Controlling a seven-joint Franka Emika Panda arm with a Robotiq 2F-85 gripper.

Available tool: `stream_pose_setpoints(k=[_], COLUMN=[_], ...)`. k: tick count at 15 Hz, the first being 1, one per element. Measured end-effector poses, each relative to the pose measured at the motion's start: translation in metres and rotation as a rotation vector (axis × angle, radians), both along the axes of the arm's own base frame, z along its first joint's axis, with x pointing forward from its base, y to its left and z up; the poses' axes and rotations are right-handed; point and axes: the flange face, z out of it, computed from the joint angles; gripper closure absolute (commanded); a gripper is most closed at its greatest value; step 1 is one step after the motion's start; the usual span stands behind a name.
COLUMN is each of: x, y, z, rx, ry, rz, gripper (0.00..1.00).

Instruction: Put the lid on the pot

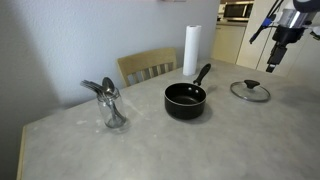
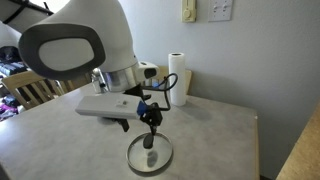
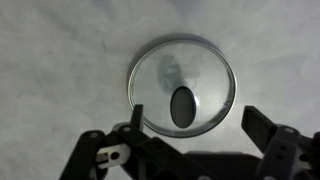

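A glass lid with a dark knob lies flat on the grey table; it shows in both exterior views and sits near the middle of the wrist view. A black pot with a long handle stands open on the table, well apart from the lid. My gripper hangs above the lid, not touching it. In the wrist view its two fingers are spread wide apart on either side of the lid's near edge, open and empty. The arm hides the pot in an exterior view.
A white paper towel roll stands at the back of the table. A glass jar holding metal spoons stands toward the other end. A wooden chair sits behind the table.
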Motion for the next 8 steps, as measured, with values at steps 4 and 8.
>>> stream_pose_setpoints(k=[4, 8], x=[0.001, 0.006], y=[0.0, 0.01], z=[0.001, -0.01], rx=[0.002, -0.008], ry=[-0.003, 0.022], rz=[-0.001, 0.004], gripper=[0.0, 0.0])
